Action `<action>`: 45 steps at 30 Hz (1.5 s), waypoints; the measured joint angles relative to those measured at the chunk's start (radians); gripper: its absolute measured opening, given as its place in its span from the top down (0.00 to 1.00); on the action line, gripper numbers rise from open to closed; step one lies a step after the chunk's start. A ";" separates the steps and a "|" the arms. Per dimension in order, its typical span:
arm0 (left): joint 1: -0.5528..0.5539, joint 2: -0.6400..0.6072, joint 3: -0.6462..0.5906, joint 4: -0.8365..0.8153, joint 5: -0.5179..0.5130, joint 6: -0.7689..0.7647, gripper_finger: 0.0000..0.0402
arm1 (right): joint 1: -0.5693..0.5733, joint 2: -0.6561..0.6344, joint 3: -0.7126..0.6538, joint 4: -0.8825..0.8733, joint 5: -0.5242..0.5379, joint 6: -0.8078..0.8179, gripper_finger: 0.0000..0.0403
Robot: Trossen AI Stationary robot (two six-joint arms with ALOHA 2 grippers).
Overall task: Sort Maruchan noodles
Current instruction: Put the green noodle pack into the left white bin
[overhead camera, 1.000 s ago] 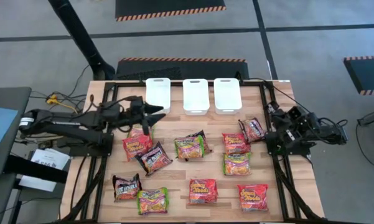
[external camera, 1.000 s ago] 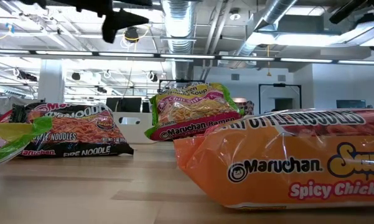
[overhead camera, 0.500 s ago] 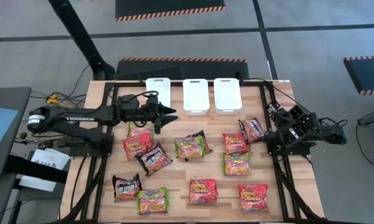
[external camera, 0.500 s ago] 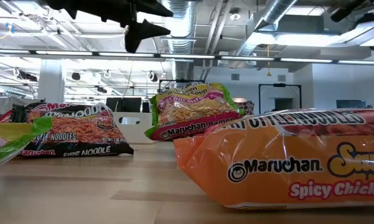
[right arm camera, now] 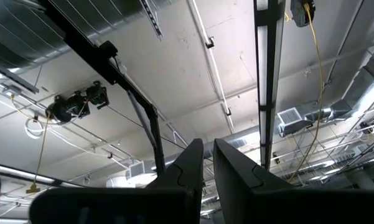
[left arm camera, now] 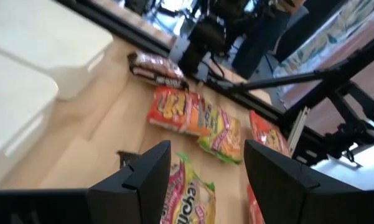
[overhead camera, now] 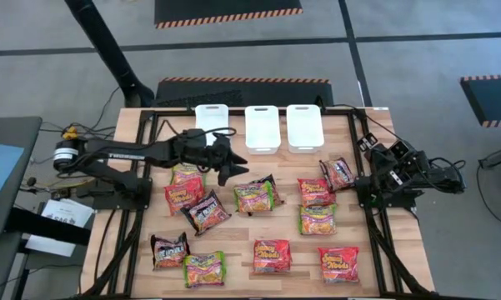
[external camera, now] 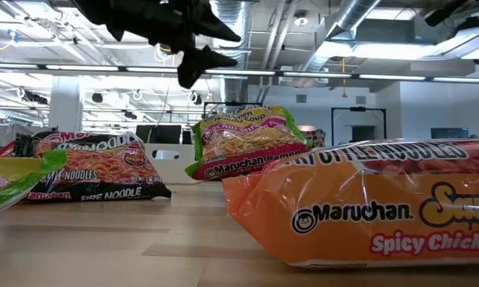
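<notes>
Twelve Maruchan noodle packets (overhead camera: 255,197) lie scattered on the wooden table (overhead camera: 233,242), all on the near side of three white tubs (overhead camera: 262,127) that stand in a row at the table's far edge. By edge colour there are about four green, four black and four red-orange packets.

In the low view the nearest orange packet (external camera: 367,203) reads "Maruchan" and "Spicy Chicken", a green one (external camera: 247,142) beyond it reads "Maruchan Ramen", and a black one (external camera: 92,167) reads "Fire Noodle".

The left gripper (overhead camera: 232,162) hangs spread and empty just before the left tub, above the packets. The right gripper (right arm camera: 208,163) rests beside the table's right edge, pointing at the ceiling, fingers nearly together, holding nothing.
</notes>
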 joint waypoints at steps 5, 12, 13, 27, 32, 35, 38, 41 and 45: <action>0.000 0.040 0.000 -0.001 0.013 -0.021 0.52 | 0.000 0.000 0.000 -0.002 0.000 0.000 0.84; 0.001 0.104 0.000 -0.007 0.087 -0.001 0.52 | 0.000 0.000 0.001 -0.023 0.000 -0.003 0.84; 0.001 0.112 0.000 -0.007 0.088 0.011 0.52 | 0.000 0.000 0.001 -0.032 0.000 -0.003 0.84; -0.034 0.131 0.000 -0.060 0.020 0.143 0.52 | 0.000 0.000 0.001 -0.089 0.000 -0.002 0.84; -0.056 0.130 0.000 -0.091 -0.013 0.154 0.52 | 0.000 0.000 0.001 -0.096 0.000 -0.002 0.84; -0.061 0.130 0.000 -0.117 -0.035 0.155 0.52 | 0.000 0.000 0.001 -0.108 0.000 -0.002 0.84; -0.061 0.130 0.000 -0.126 -0.037 0.156 0.52 | 0.000 0.000 0.001 -0.110 0.000 -0.001 0.84; -0.063 0.130 0.000 -0.138 -0.037 0.155 0.52 | 0.000 0.000 0.001 -0.111 0.001 0.001 0.84; -0.063 0.130 0.000 -0.133 -0.037 0.155 0.52 | 0.000 0.000 0.001 -0.112 0.002 0.000 0.84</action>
